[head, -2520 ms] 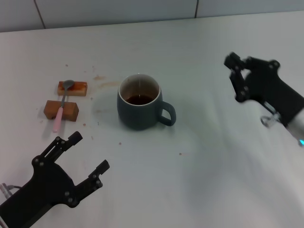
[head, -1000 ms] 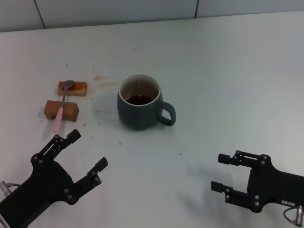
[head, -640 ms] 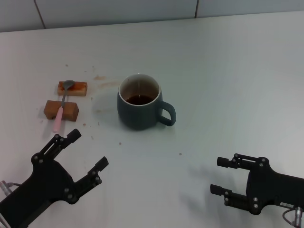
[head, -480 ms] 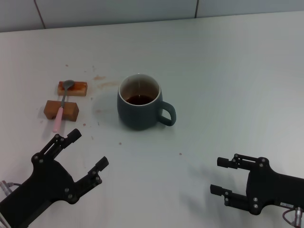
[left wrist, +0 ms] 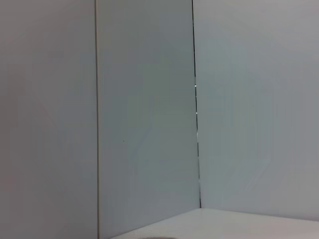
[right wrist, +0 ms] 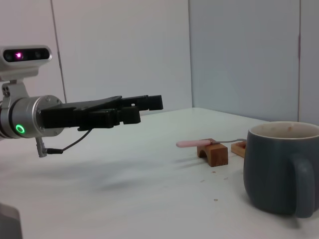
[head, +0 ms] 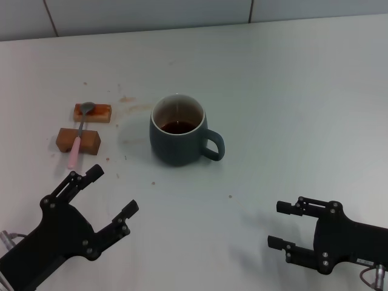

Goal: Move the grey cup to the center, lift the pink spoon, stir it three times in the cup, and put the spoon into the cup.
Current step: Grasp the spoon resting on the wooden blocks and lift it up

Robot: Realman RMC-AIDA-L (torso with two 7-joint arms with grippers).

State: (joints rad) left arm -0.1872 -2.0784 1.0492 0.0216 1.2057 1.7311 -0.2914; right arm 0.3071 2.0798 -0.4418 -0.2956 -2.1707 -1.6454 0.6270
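Observation:
The grey cup (head: 179, 133) stands upright near the table's middle with dark liquid inside and its handle toward my right; it also shows in the right wrist view (right wrist: 280, 167). The pink spoon (head: 79, 137) lies across two brown blocks to the cup's left, bowl on the far block, pink handle pointing toward me; it shows in the right wrist view (right wrist: 195, 143) too. My left gripper (head: 113, 193) is open and empty at the near left, just short of the spoon's handle. My right gripper (head: 276, 224) is open and empty at the near right, well short of the cup.
Two brown wooden blocks (head: 92, 112) (head: 78, 140) carry the spoon. Brown stains and crumbs (head: 126, 99) dot the white table (head: 291, 109) around the cup. A tiled wall runs along the far edge. The left wrist view shows only wall panels and a strip of the white table.
My right gripper has come down from the far right, near cup height, to the near right of the table and has settled there. The cup, the spoon and my left gripper have not moved.

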